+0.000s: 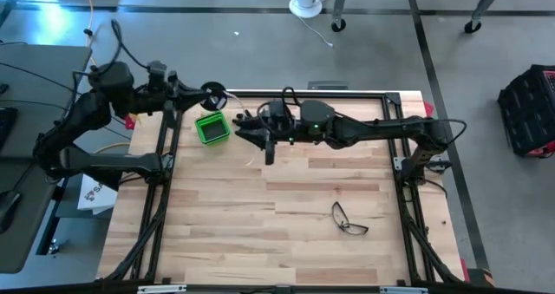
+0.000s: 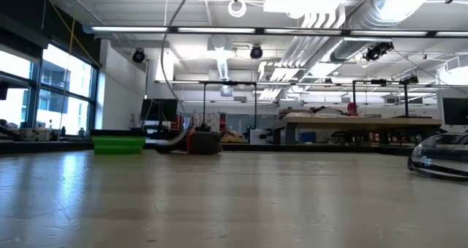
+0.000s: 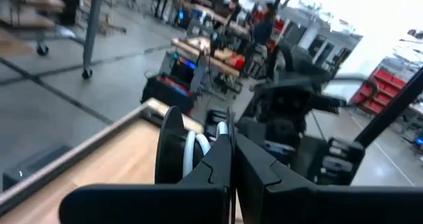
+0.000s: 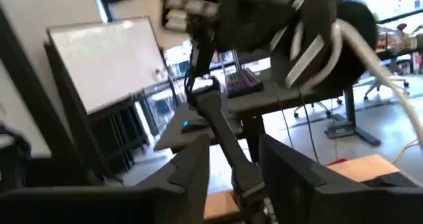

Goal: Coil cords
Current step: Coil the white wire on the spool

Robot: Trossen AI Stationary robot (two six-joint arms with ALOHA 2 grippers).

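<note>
The small round black reel (image 1: 212, 92) hangs above the table's far left corner, at the tips of my left gripper (image 1: 198, 93), which is shut on it. In the left wrist view the reel's black disc (image 3: 170, 151) shows turns of the white cord (image 3: 195, 148) wound beside it. From the reel (image 4: 357, 22), a loose length of cord (image 4: 390, 59) trails away. My right gripper (image 1: 244, 125) is held level just right of the reel, pointing toward the table's left edge. Its fingers (image 4: 192, 168) are open with nothing between them. My left gripper pinches the reel between its two shut fingers (image 3: 221, 161), next to the wound cord (image 3: 221, 128). The fingers themselves hide the exact spot. They come in level from the table's left side. The reel is lifted clear of the table, its disc on edge.
A green box (image 1: 212, 127) stands on the table below the reel, close to my right gripper's fingers. Eyeglasses (image 1: 349, 220) lie near the front right. A black frame (image 1: 381, 94) runs round the table's edges. The wooden top (image 1: 277, 216) between them also holds a small dark object, just right of the green box.
</note>
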